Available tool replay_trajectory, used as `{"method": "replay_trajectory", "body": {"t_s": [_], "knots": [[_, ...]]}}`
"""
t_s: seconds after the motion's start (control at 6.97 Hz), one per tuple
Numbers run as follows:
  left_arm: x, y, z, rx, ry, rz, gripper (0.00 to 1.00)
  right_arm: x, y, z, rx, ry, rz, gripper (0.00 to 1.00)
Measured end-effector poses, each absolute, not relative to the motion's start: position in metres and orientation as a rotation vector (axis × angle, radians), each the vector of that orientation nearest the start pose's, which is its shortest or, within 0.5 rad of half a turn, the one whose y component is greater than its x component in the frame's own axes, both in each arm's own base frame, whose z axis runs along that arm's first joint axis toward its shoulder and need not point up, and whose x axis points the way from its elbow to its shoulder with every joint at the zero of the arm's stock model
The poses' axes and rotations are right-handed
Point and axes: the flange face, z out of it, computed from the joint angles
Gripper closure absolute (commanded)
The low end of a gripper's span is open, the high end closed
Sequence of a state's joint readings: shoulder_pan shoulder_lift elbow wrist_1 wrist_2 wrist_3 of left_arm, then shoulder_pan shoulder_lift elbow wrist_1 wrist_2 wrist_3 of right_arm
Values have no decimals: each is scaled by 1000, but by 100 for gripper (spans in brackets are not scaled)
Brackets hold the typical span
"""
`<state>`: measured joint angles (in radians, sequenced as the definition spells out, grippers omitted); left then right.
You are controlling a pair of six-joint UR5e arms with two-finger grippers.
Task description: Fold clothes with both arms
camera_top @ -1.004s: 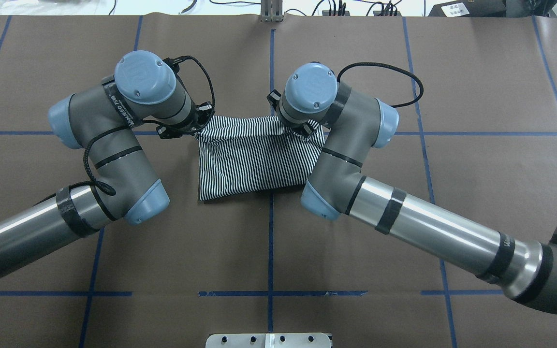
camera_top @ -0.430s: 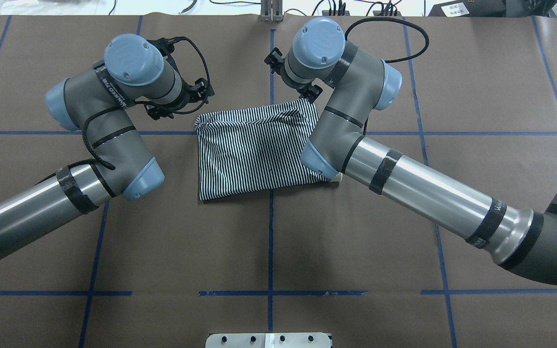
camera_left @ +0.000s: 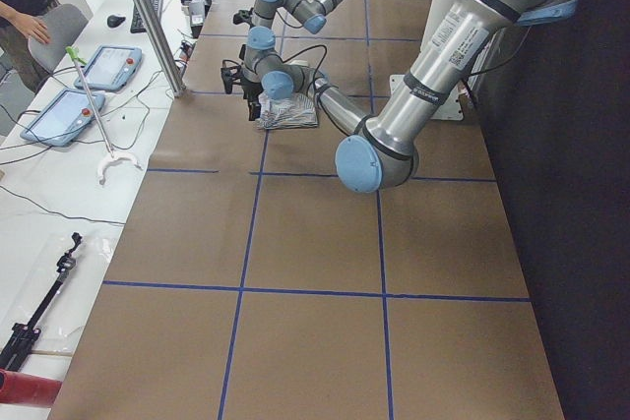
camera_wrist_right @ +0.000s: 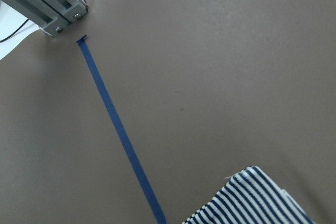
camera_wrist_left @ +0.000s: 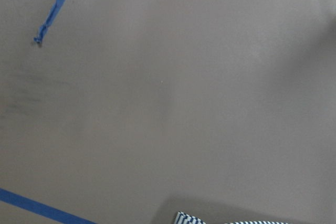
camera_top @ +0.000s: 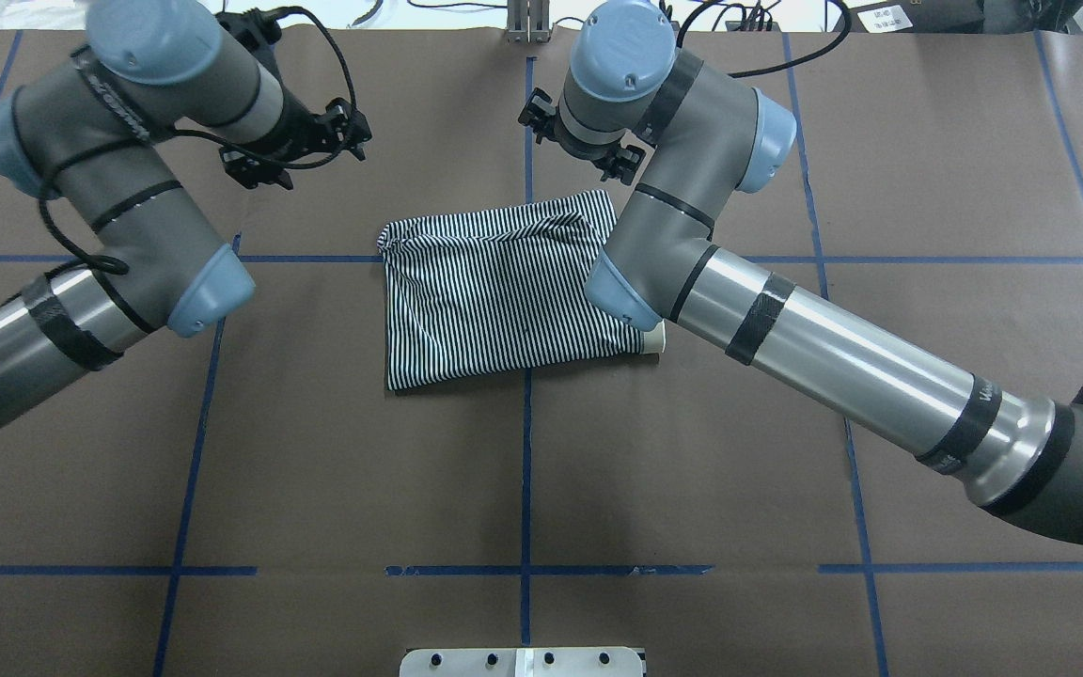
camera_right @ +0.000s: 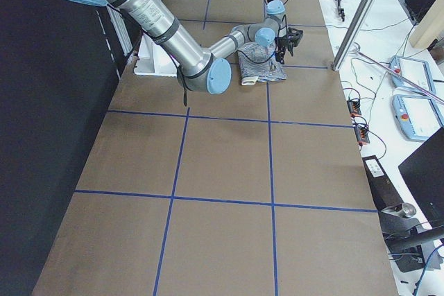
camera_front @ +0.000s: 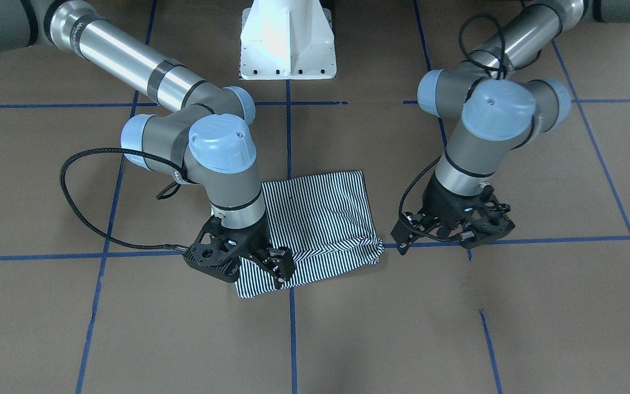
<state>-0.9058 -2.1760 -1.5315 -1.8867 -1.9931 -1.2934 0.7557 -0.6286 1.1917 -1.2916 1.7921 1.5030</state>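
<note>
The striped shirt [camera_top: 494,291] lies folded into a rough rectangle on the brown table, and its far edge is slightly bunched [camera_front: 320,224]. A bit of cream collar [camera_top: 655,339] pokes out beside the right arm's elbow. My left gripper [camera_top: 302,150] hangs open and empty above bare table, off the shirt's far left corner [camera_front: 430,235]. Over the shirt's far right corner my right gripper [camera_front: 274,265] hovers open, holding nothing [camera_top: 588,141]. Each wrist view shows only a shirt corner [camera_wrist_left: 184,219] [camera_wrist_right: 252,198] and no fingers.
Blue tape lines [camera_top: 526,451] grid the brown table cover. The white base pedestal [camera_front: 287,38] stands at the robot's side. An aluminium post [camera_top: 527,23] and cables sit at the far edge. A side bench holds tablets [camera_left: 108,66], and a person's hand [camera_left: 20,19] is beside them.
Both grippers have let go of the shirt's far corners and pulled up and away toward the far edge. The left arm swung further left. The shirt now rests flat.
</note>
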Motion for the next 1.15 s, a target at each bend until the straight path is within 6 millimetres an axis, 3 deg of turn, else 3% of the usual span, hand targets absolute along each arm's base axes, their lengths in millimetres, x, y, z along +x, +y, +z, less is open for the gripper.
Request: {"method": "replay_trajectory", "body": {"t_s": [0.14, 0.29, 0.43, 0.57, 0.86, 1.0, 1.15], "knots": [[316, -617, 296, 211, 931, -325, 0, -474, -652, 205, 145, -819, 460, 0], [265, -620, 318, 285, 891, -242, 0, -407, -665, 242, 140, -805, 357, 0], [212, -626, 344, 347, 836, -169, 0, -324, -671, 297, 143, -801, 249, 0], [163, -628, 370, 378, 788, -108, 0, -249, -665, 356, 143, -796, 158, 0], [66, -614, 432, 414, 715, 25, 0, -106, -619, 487, 129, -790, 13, 0], [23, -597, 467, 430, 681, 111, 0, -43, -589, 538, 126, -811, -37, 0], [-12, -576, 500, 439, 652, 188, 0, -2, -561, 569, 118, -826, -71, 0]]}}
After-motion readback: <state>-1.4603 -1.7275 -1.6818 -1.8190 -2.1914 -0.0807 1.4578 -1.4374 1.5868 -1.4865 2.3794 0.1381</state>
